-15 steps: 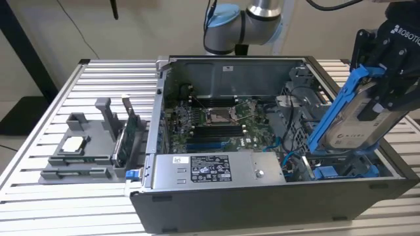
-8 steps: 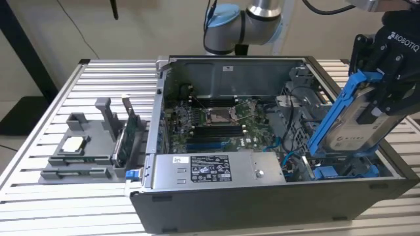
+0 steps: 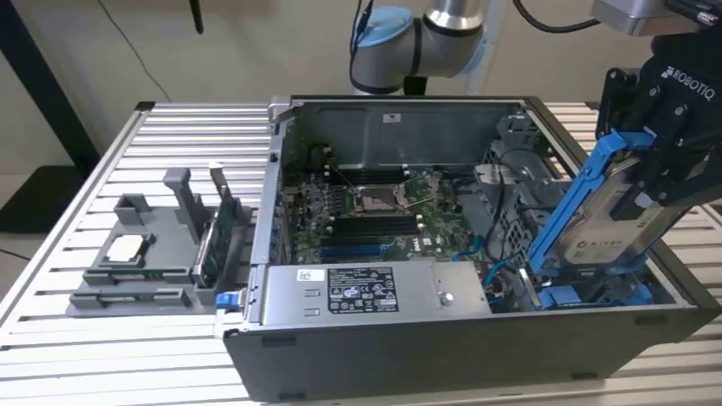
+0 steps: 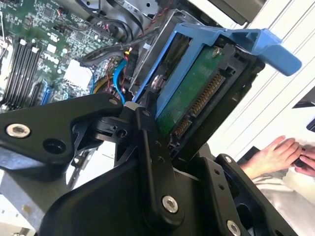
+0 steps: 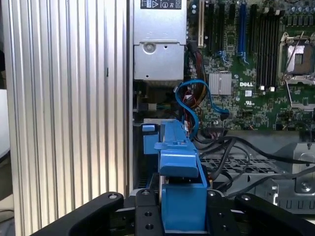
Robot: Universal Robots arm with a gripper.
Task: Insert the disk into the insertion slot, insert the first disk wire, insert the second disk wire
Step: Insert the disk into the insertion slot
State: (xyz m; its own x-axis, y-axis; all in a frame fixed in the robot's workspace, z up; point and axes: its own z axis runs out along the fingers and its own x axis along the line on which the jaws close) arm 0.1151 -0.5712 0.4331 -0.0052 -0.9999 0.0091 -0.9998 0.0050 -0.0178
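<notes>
End effector: my end effector (image 3: pixel 657 182) is clenched on the disk (image 3: pixel 615 227); its fingers (image 5: pixel 142 216) press the blue frame (image 5: pixel 179 164) from both sides.
Disk position: it hangs in my grasp, over the side of the computer case (image 3: pixel 451 351) that is on the exterior view's right.
Long axis: the disk is tilted, not upright. Its upper end is at my end effector and its lower end points down and away from me into the case.
Key relation: the insertion slot (image 3: pixel 559 288) lies below my end effector, at the lower end of the disk. I judge the lower end is at the mouth of the slot, but I cannot tell if it is already inside.
Connector: the green board and its connector (image 4: pixel 197 101) face my wrist in the second wrist view.
In the way: blue cables (image 5: pixel 189 105) and black cables (image 5: pixel 231 152) lie just beside the path of the disk, on the motherboard (image 3: pixel 373 211) side.
Other things: the power supply box (image 3: pixel 373 289) is near the slot, beyond the cables from me. A grey holder (image 3: pixel 147 254) stands on the surface (image 3: pixel 68 355), well apart from me.
Person: a hand (image 4: pixel 270 157) rests outside the case, behind my end effector.
</notes>
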